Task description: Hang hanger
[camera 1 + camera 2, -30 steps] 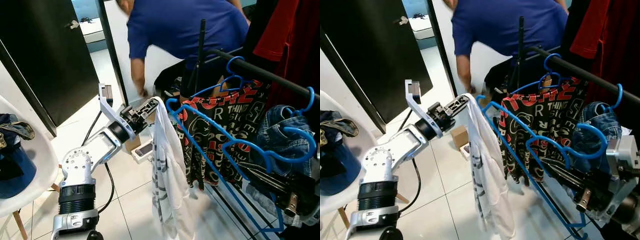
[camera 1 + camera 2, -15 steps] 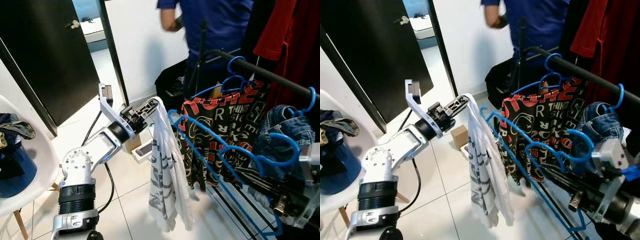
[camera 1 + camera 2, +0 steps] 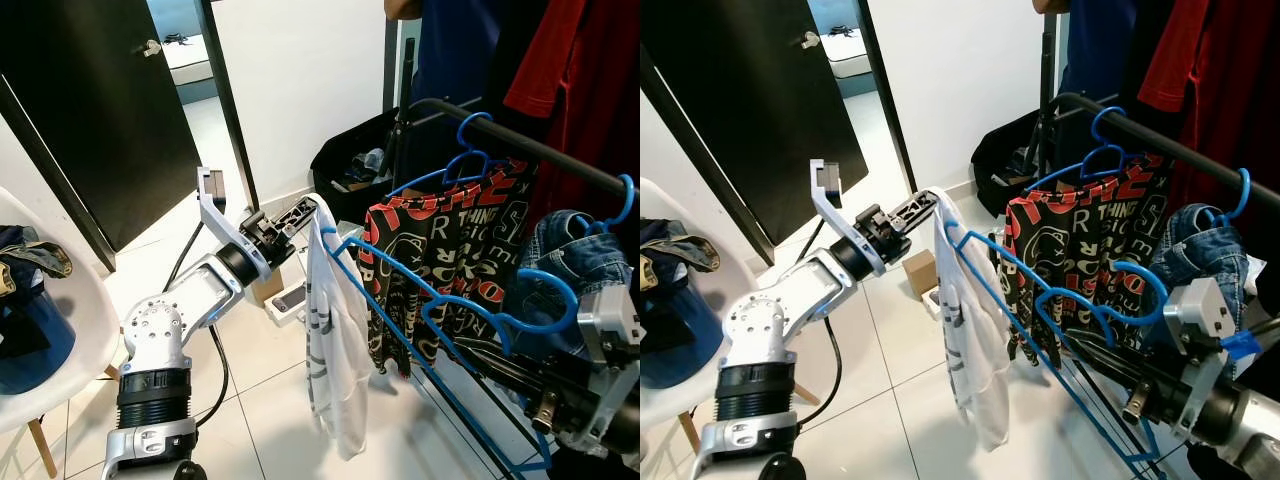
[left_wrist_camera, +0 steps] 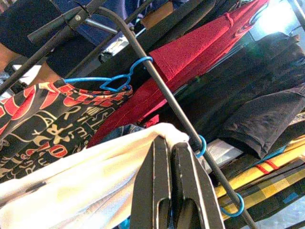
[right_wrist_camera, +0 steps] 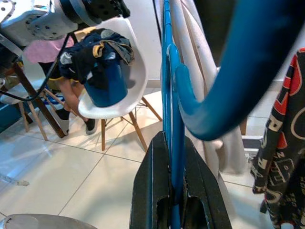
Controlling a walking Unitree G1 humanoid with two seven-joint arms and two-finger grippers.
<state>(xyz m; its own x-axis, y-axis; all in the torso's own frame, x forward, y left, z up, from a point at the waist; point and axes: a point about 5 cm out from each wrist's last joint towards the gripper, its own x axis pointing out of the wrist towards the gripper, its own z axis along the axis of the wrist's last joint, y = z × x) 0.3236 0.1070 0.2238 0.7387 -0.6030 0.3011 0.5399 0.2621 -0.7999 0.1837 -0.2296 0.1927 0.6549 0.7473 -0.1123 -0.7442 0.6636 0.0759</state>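
Observation:
A white shirt point(image 3: 335, 340) hangs limp from my left gripper point(image 3: 303, 211), which is shut on its top edge, seen up close as fingers point(image 4: 157, 181) pinching white cloth. My right gripper point(image 3: 1134, 404), low at the right, is shut on a blue hanger point(image 3: 398, 270) just below its hook. In the right wrist view the fingers point(image 5: 157, 181) clamp that blue hanger. The hanger's far end reaches up against the shirt, just below my left gripper. Behind runs the black rack rail point(image 3: 520, 146), carrying a black-and-red printed garment point(image 3: 450, 250) on another blue hanger.
Jeans point(image 3: 575, 260) and red clothing point(image 3: 565, 60) also hang on the rack. A person in a blue top point(image 3: 450, 50) stands behind it. A black bag point(image 3: 350, 165) and a small box point(image 3: 285, 300) lie on the tiled floor. A white chair point(image 3: 60, 340) stands left, beside a black door point(image 3: 90, 110).
My right gripper has moved left with the blue hanger, bringing its far end closer into the shirt. The person behind the rack has straightened up and stepped right. My left gripper has held still.

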